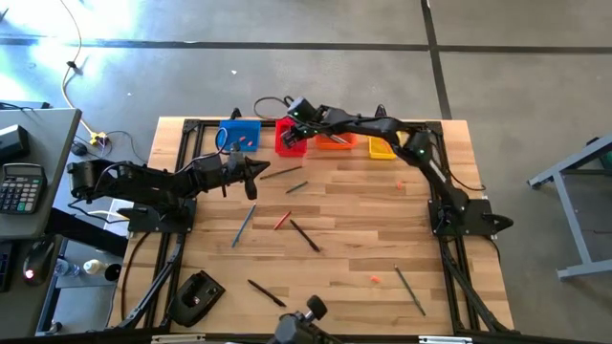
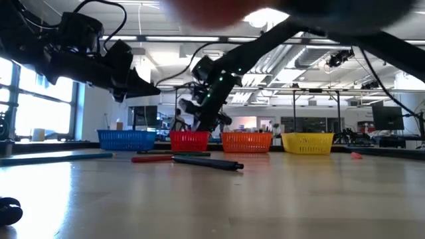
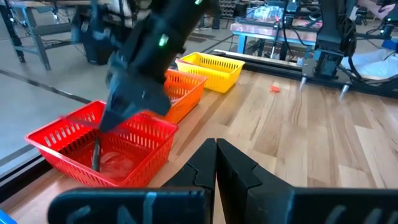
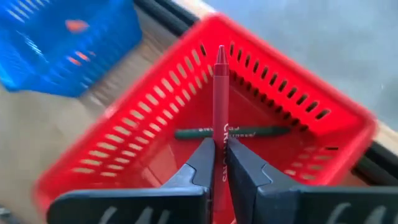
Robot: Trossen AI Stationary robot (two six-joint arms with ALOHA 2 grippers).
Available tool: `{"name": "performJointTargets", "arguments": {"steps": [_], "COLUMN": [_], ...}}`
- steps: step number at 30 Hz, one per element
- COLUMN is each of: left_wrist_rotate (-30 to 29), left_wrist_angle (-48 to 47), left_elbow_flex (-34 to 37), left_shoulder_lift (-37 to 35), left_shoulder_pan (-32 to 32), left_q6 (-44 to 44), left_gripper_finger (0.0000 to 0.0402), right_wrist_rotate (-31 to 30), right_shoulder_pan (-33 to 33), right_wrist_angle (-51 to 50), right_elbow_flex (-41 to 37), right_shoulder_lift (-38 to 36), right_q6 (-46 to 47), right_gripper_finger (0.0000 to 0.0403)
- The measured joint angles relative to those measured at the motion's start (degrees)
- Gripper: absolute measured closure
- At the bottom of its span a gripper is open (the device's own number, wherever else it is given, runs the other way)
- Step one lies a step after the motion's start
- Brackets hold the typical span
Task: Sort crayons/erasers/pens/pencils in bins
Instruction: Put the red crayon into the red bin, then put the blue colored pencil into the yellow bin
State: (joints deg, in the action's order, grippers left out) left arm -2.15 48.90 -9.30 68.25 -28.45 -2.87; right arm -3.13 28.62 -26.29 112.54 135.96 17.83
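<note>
One red crayon (image 4: 220,106) clamped in right pincer (image 4: 217,163) over red bin (image 4: 292,99); next: release; left pincer (image 3: 216,163) shut, empty

Right claw (image 4: 217,163) clamped on red crayon (image 4: 219,112), above red bin (image 4: 118,155) holding green crayon (image 4: 233,132)

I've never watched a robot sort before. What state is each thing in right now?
Right gripper: shut on a red crayon, over the red bin.
Red bin: holds a green crayon.
Left gripper: shut, empty.
Blue bin: holds erasers.
Yellow bin: looks empty.
</note>
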Motion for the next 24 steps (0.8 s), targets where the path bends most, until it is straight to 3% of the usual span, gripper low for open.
{"name": "performJointTargets", "arguments": {"steps": [5,14,24], "left_wrist_rotate": [0.00,0.00,-0.04], "left_wrist_angle": [-0.83,-1.04,-1.06], "left_elbow_flex": [0.00,0.00,0.00], "left_shoulder_lift": [0.00,0.00,0.00], "left_shoulder_pan": [0.02,0.00,0.00], "left_q6": [0.02,-0.05,0.02], "left_gripper_finger": [0.0401,0.0401,0.0401], "right_wrist_rotate": [-0.10,-0.02,-0.52], "right_shoulder_pan": [-0.18,-0.18,-0.11], "right_wrist_angle": [-1.32,-1.81,-1.79], "right_elbow_flex": [4.46,4.42,4.41], "right_shoulder_lift": [1.70,2.14,2.01], "right_q6": [-0.37,-1.26,-3.84], "right_gripper_finger": [0.0391,0.0388,0.0328]}}
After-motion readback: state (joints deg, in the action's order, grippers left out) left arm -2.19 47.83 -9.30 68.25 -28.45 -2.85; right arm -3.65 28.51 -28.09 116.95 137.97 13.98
